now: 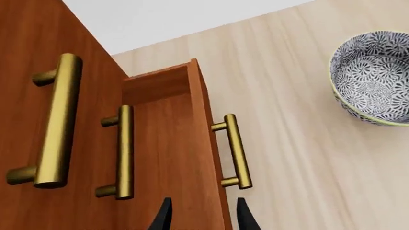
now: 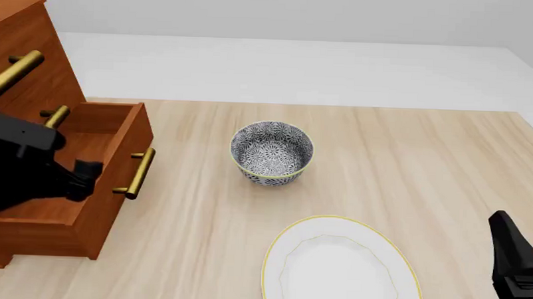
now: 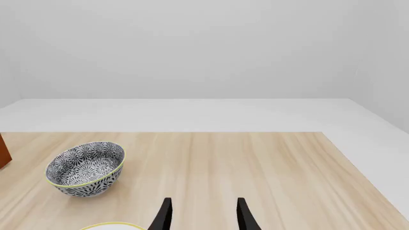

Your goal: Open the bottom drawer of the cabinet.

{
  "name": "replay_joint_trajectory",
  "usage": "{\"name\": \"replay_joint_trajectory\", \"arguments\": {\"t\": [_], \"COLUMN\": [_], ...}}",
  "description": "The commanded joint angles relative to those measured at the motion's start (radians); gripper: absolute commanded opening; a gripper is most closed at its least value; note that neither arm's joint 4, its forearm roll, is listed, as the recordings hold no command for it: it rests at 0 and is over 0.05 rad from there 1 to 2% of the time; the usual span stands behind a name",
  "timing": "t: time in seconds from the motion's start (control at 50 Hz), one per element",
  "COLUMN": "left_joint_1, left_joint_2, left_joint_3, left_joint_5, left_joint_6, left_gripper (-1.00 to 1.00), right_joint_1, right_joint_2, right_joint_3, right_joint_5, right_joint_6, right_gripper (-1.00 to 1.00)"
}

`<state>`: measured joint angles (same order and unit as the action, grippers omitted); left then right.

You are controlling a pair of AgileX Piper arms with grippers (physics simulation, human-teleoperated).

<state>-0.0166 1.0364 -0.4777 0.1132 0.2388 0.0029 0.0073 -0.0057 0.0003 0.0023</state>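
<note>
Bottom drawer open, no writing

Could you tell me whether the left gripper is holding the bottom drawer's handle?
No: the left gripper is open, short of the bottom drawer handle.

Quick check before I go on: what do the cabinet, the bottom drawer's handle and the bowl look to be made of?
The cabinet: reddish-brown wood by its faint grain, satin finish. The bottom drawer's handle: brass-coloured metal, a smooth bar with soft highlights. The bowl: probably glazed ceramic, with a black-and-white floral print and a yellowish rim.

Reddish-brown cabinet, brass handles, black-and-white floral bowl, yellow-rimmed white plate
</note>
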Motion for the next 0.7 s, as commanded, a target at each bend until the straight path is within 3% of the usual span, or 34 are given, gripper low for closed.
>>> {"name": "replay_joint_trajectory", "arguments": {"t": [0.02, 0.7], "left_joint_1": [0.018, 0.012], "left_joint_2": [0.067, 0.211], "left_joint_3": [0.021, 0.067], "left_joint_5": [-0.054, -0.165], "left_joint_6": [-0.021, -0.084], "left_gripper": [1.0, 1.0], "right_joint_1": [0.0, 0.0], "right_joint_2": [0.0, 0.0], "right_joint_3": [0.0, 0.0], "right_joint_5": [0.0, 0.0], "right_joint_6": [0.0, 0.0], "right_gripper": [1.0, 1.0]}}
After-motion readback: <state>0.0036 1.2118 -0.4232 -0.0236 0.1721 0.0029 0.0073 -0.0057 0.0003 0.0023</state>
